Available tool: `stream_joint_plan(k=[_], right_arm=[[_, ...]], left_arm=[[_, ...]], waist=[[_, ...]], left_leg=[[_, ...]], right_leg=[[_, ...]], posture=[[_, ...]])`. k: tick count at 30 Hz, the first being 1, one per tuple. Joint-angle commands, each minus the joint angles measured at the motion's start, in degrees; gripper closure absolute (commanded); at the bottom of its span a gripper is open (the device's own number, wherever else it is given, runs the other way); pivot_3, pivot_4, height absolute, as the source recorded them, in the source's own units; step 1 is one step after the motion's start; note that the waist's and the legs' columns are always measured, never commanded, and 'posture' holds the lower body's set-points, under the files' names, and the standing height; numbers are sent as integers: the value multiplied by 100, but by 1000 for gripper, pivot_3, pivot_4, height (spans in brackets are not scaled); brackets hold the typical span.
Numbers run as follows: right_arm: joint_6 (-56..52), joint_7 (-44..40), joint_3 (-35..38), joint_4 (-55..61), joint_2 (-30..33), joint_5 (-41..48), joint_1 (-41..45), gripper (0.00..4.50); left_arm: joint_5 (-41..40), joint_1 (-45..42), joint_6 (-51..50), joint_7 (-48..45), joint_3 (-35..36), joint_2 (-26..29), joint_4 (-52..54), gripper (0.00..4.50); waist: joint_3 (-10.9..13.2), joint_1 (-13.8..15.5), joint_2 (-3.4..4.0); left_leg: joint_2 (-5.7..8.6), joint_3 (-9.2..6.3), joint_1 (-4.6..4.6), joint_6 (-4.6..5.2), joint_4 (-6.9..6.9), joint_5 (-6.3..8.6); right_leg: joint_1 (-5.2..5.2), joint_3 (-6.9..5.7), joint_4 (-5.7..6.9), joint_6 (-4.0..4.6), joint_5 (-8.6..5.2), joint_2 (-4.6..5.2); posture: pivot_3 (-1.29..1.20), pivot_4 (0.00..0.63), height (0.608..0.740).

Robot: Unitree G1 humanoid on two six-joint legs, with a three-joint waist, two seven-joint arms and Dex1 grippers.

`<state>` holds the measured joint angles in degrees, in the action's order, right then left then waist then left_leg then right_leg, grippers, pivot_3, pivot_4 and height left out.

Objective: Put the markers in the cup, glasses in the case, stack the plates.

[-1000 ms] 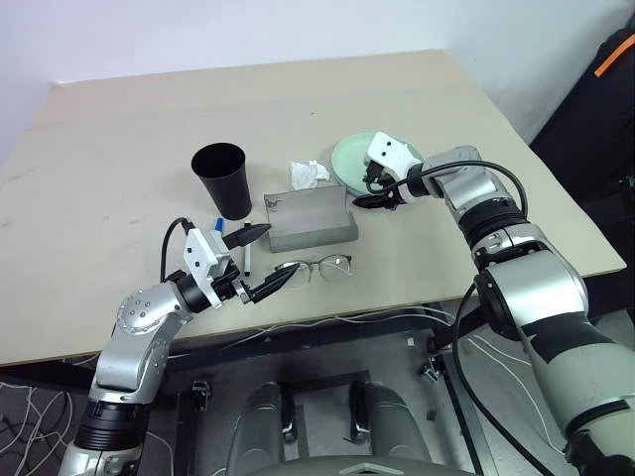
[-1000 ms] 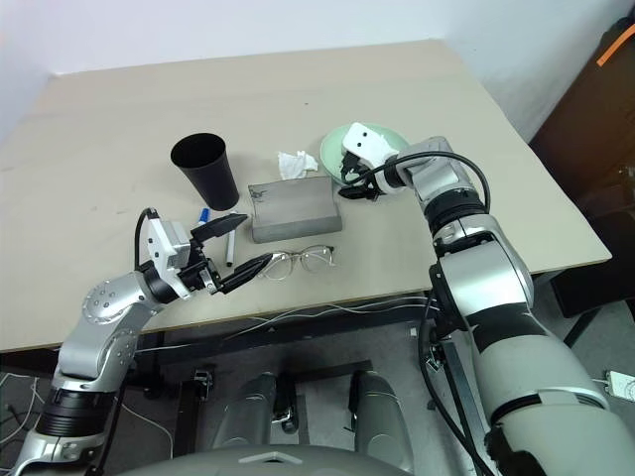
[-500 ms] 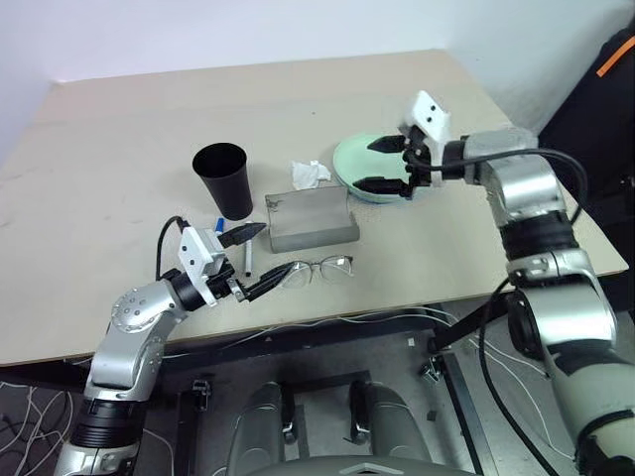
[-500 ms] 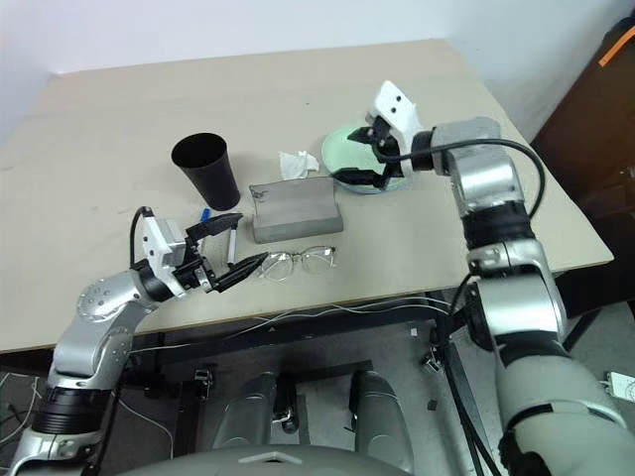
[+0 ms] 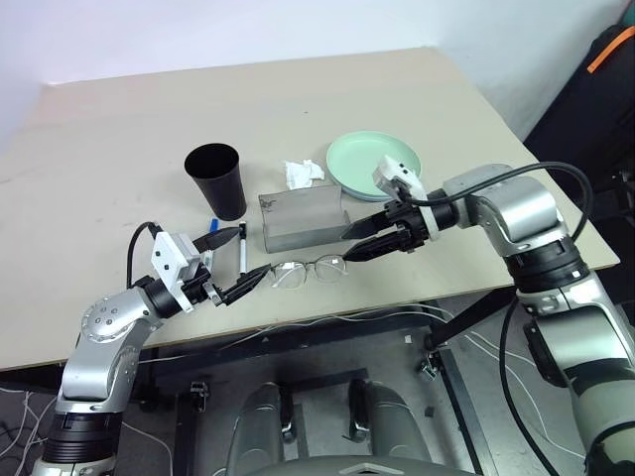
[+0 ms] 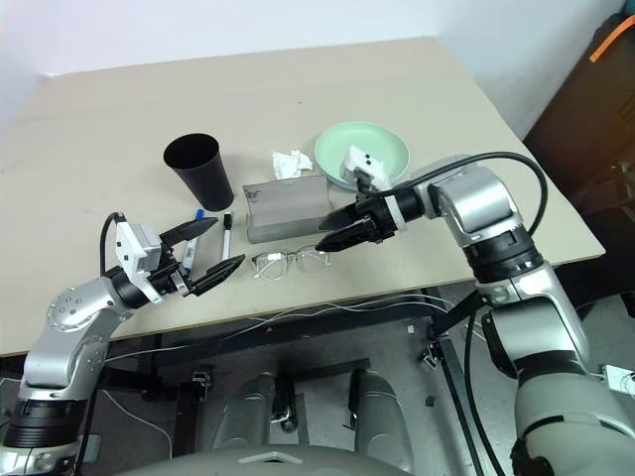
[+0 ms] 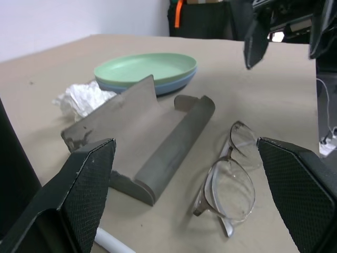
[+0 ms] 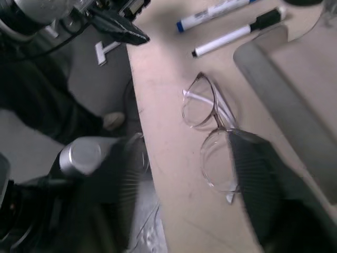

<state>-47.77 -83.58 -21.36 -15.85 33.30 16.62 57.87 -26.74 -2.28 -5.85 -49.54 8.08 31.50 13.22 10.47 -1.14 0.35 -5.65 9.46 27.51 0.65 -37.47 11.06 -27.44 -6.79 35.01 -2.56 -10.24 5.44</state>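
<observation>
Glasses (image 5: 310, 269) flat on the bench (image 5: 119, 119), near the front edge, just in front of the open grey case (image 5: 303, 219). Plates (image 5: 374, 165) stacked behind the case. Markers (image 5: 234, 243) beside the cup (image 5: 216, 179). Left end effector (image 5: 230, 263) wide open, empty. Right end effector (image 5: 361, 241) part open, empty, just above the glasses.

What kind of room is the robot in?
Probably a robot lab or workshop. A plain beige table stands against a bare white wall, cables hang under its front edge, and a few practice things like the black cup sit on it.
</observation>
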Motion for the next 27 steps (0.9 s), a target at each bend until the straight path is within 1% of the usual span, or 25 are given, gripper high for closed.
stream_joint_plan(k=[1, 3, 7, 9, 12, 15, 20, 27], right_arm=[[659, -178, -285, -679, -320, -326, 463, 2581], [1073, -284, -343, -1205, -584, -448, 687, 2581], [1654, -434, -366, -2167, -1040, -677, 1026, 2581], [1847, -665, -415, -2517, -1187, -783, 1152, 2581], [2030, -825, -492, -3007, -1410, -1005, 1346, 2049], [2084, -863, -615, -3549, -1665, -1294, 1579, 1148], [2420, -869, -589, -4333, -1985, -1648, 1870, 1148], [2779, -892, -688, -4910, -2233, -1925, 2073, 1148]], left_arm=[[-57, 127, 105, 42, 155, 5, 251, 0], [-32, 207, 144, 60, 142, -22, 292, 0], [0, 334, 194, 122, 156, -62, 346, 0], [20, 393, 219, 161, 152, -69, 372, 0], [28, 446, 200, 232, 130, -86, 458, 0], [34, 489, 169, 315, 115, -96, 548, 0], [37, 501, 103, 428, 96, -113, 671, 0], [39, 503, 54, 509, 85, -111, 740, 0]], waist=[[0, 5, -1], [0, 6, -1], [0, 29, -1], [-1, 31, -1], [-1, 35, -1], [-1, 14, -1], [-1, 7, -1], [-1, 12, -1]], left_leg=[[3, 2, -1, -2, 8, -1], [5, 8, -4, -10, 14, -6], [3, 15, -1, -20, 14, -13], [3, 17, -1, -20, 10, -13], [2, 17, -1, -20, 8, -13], [0, 17, -2, -20, 10, -13], [-4, 17, -3, -26, 14, -17], [-4, 20, -2, -28, 13, -18]], right_leg=[[-3, 0, -1, 1, -1, 0], [-9, 3, 1, 18, 8, -3], [-14, 5, 5, 17, 8, -7], [-12, 5, 7, 17, 8, -6], [-12, 4, 8, 18, 8, -1], [-13, 4, 11, 19, 9, -2], [-19, 5, 16, 20, 9, -10], [-19, 5, 17, 20, 9, -9]], posture=[[0, 150, 701], [0, 150, 701], [0, 150, 701], [0, 150, 701], [0, 150, 701], [0, 150, 701], [0, 150, 701], [0, 150, 701]])
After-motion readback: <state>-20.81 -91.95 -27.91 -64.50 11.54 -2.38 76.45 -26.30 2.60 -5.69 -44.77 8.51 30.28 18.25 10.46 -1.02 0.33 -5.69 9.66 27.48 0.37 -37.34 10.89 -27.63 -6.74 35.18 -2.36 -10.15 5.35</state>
